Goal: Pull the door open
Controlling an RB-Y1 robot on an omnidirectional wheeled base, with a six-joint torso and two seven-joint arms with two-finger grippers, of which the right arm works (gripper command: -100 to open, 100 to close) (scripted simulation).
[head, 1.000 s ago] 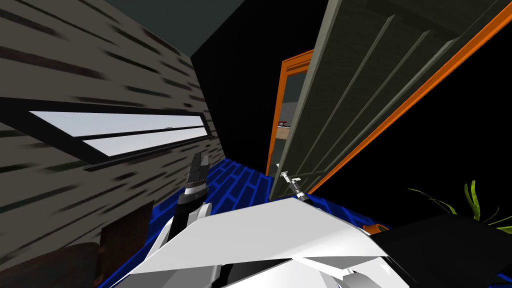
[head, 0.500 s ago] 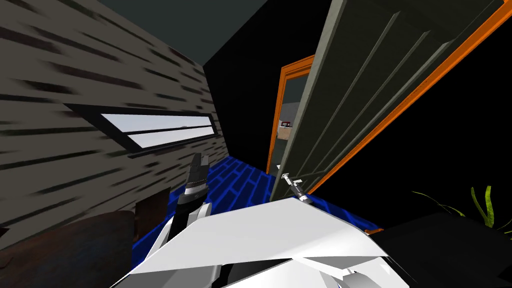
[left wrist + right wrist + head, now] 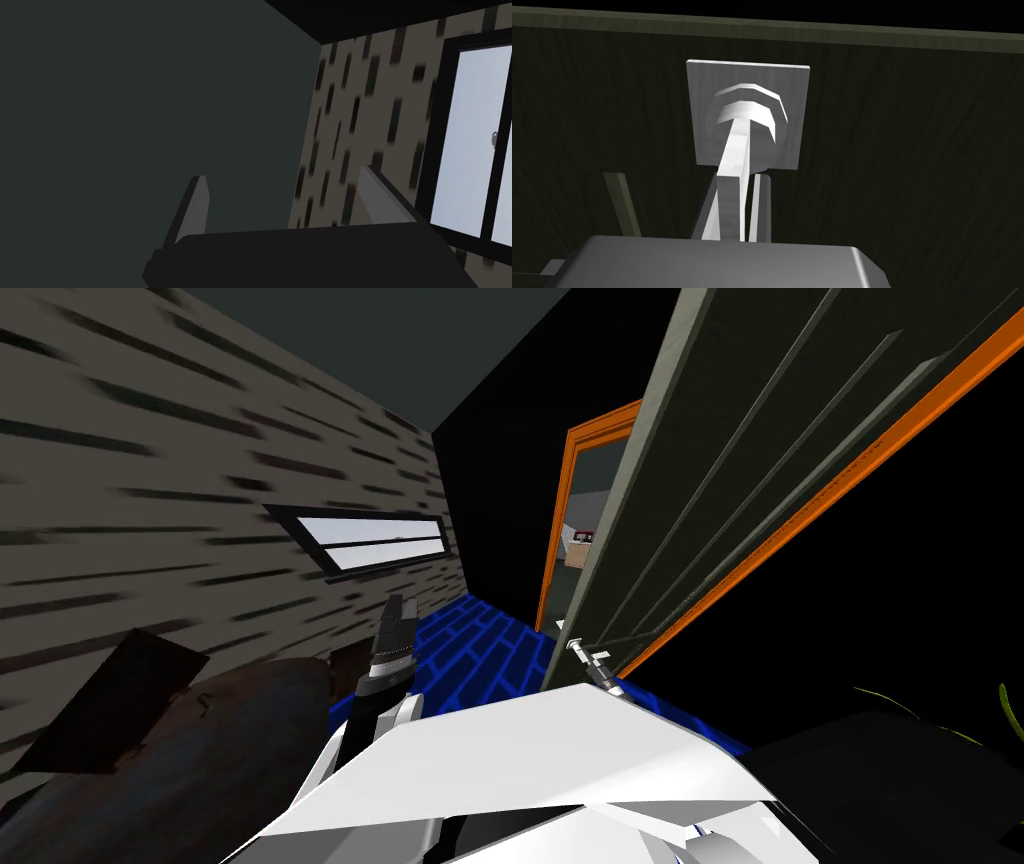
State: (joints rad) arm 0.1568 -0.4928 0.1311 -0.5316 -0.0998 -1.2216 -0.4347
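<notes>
Blue floor [image 3: 480, 653], orange frame [image 3: 555, 538] beyond; R tool [image 3: 737, 186] clenched on door handle [image 3: 734, 150]; L tool [image 3: 282, 175] released.

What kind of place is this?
Most likely a room inside a house: a dark panelled door in an orange frame, a blue brick-patterned floor and a window in a streaked wall. The right gripper holds the door's handle.

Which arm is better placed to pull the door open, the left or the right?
The right. The right gripper is shut on the handle of the door, one finger on each side of it. The left gripper is open and empty, raised well apart from the door.
</notes>
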